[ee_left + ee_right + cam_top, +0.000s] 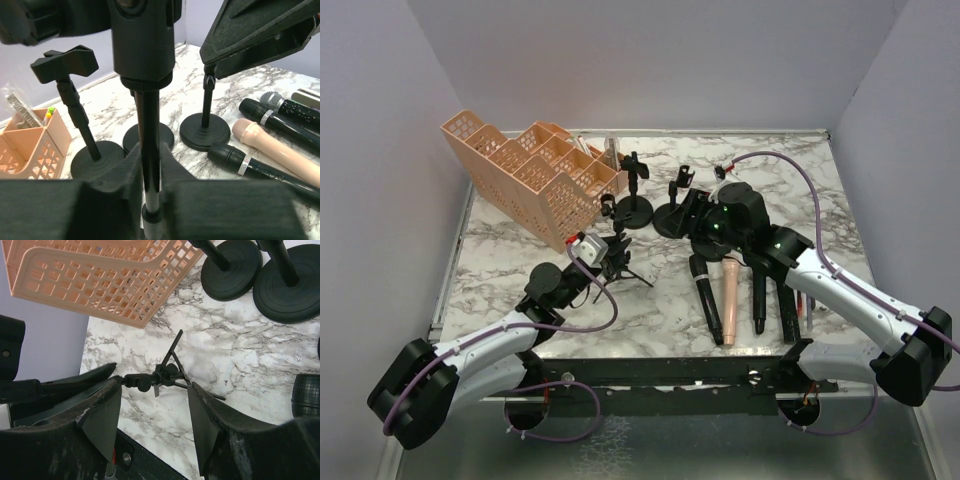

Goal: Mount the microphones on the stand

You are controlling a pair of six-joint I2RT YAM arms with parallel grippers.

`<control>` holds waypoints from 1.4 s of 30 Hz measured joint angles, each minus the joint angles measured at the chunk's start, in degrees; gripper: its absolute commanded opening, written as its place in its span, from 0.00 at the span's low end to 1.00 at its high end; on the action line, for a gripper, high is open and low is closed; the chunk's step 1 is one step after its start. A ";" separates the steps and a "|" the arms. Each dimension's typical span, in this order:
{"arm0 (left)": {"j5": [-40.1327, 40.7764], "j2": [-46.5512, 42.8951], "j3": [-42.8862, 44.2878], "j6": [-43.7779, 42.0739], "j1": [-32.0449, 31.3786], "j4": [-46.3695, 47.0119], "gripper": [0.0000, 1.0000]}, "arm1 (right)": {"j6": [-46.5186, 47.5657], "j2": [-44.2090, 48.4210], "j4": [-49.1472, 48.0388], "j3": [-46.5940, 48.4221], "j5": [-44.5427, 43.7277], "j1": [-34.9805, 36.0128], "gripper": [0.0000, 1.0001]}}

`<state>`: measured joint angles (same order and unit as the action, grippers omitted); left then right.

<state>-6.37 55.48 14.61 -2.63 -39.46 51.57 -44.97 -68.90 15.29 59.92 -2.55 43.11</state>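
Note:
My left gripper (612, 258) (149, 172) is shut on the thin pole of a small black tripod stand (623, 266) (148, 125) (165, 375), left of centre. The microphones lie side by side near the front edge: a black one (705, 295) (260, 169), the pale pink one (730, 292) (275, 151), another black one (759, 298) (282, 126) and one with a silver mesh head (273, 100). My right gripper (698, 220) (155, 386) hangs open above their heads with nothing between its fingers, facing the tripod stand.
Round-base stands (638, 208) (674, 216) (205, 132) (97, 160) with clips stand behind the microphones. A peach lattice basket (535, 175) (100, 275) sits at the back left. Thin pens (809, 306) lie right of the microphones.

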 measured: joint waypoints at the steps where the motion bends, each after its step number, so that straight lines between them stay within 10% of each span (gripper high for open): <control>1: 0.07 -0.28 -0.55 -0.07 -0.02 0.48 0.29 | 0.04 0.00 0.11 0.00 -0.07 0.00 0.60; 15: 6.54 -11.13 -3.13 6.29 -0.04 0.94 0.63 | 3.23 0.42 4.83 0.66 -2.25 0.00 0.62; 30: 19.43 -24.30 17.14 23.47 -0.04 -50.34 0.74 | 13.07 0.48 21.70 2.84 -10.36 -0.07 0.61; 42: 11.80 -27.82 19.34 21.29 -0.04 -62.45 0.85 | 11.37 -10.14 25.16 2.67 -9.90 1.11 0.66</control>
<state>5.43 27.66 33.95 18.65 -39.51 -10.87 -33.61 -79.05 40.45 62.59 -12.45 44.23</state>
